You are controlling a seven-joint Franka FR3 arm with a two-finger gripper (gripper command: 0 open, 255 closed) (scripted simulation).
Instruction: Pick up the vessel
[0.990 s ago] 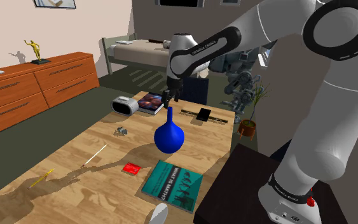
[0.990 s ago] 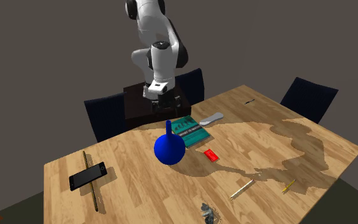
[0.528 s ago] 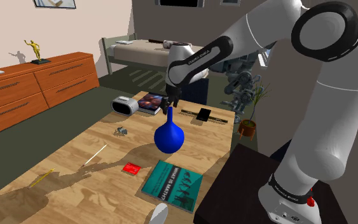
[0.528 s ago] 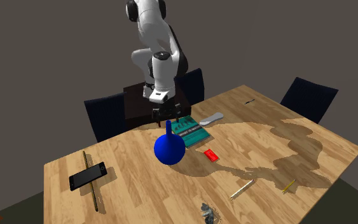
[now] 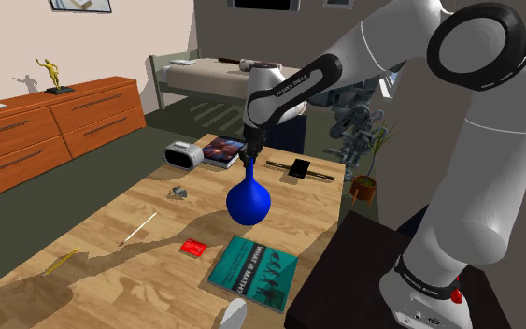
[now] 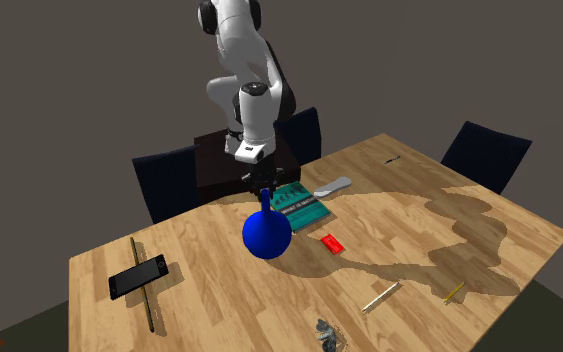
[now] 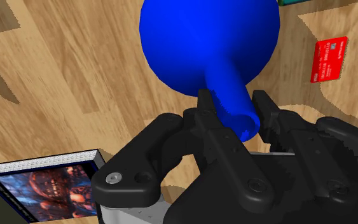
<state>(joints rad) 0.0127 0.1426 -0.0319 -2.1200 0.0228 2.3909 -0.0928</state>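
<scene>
**A:** Question one: where is the blue vase (image 5: 248, 198)?

**B:** It stands upright on the wooden desk (image 5: 149, 257); the round belly sits on the wood and the thin neck points straight up; in the second exterior view it is on the half of the desk nearer the stand.

**A:** And the tool (image 5: 249, 152)?

**B:** It hangs right over the vase, pointing down; in the wrist view the two black fingers (image 7: 206, 105) flank the neck just under its rim, one on each side; a gap still shows between the neck and the right finger, so the tool is not yet pinching the neck.

**A:** What lies around the vase?

**B:** A red card (image 5: 192, 247) lies flat near the belly; a teal book (image 5: 253, 269) is beside the card, toward the stand; a dark-covered book (image 7: 44, 188) lies on the far side of the vase from the teal one; a black phone (image 6: 137, 277) is well apart, near a desk corner.
</scene>
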